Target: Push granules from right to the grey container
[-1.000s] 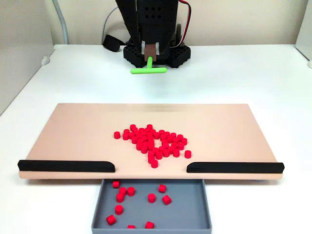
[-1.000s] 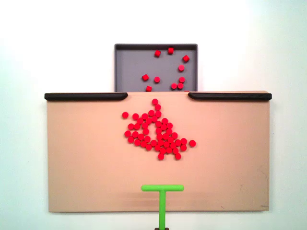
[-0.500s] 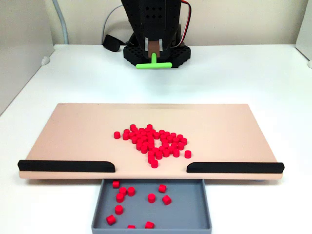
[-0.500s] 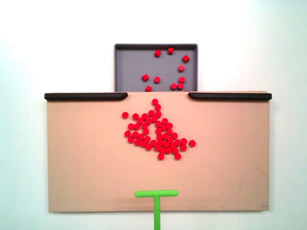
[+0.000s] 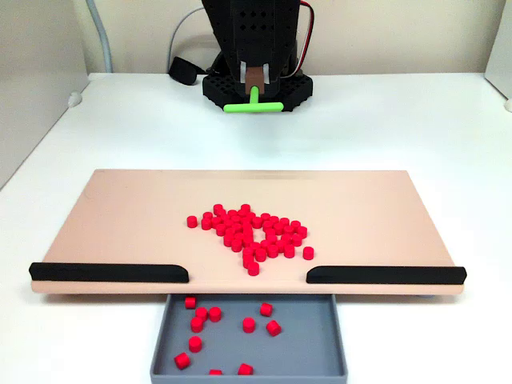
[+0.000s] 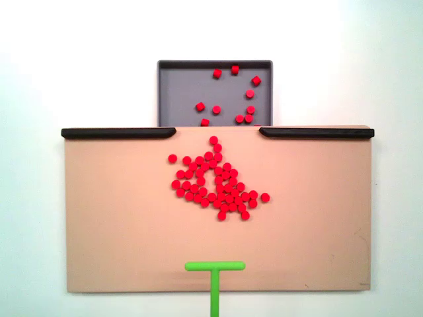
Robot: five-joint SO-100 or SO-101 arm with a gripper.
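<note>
A heap of red granules (image 5: 250,232) lies near the middle of the beige board (image 5: 128,224); the top-down fixed view shows the heap (image 6: 218,181) just below the gap between the bars. Several more granules lie inside the grey container (image 5: 312,344), which sits under the board's near edge and appears at the top in the other fixed view (image 6: 178,89). My gripper (image 5: 254,80) hangs at the far side by the arm's base, shut on the stem of a green T-shaped stick (image 5: 251,106). The stick's crossbar (image 6: 215,266) hovers over the board's edge farthest from the container, well apart from the heap.
Two black bars (image 5: 110,273) (image 5: 386,275) line the board's near edge, leaving a gap over the container. The arm's black base (image 5: 256,90) stands behind the board on the white table. A grey panel (image 5: 32,80) rises at the left.
Over the last second the green stick drew back toward the arm's base and shifted slightly left in the top-down view. The granules have not moved.
</note>
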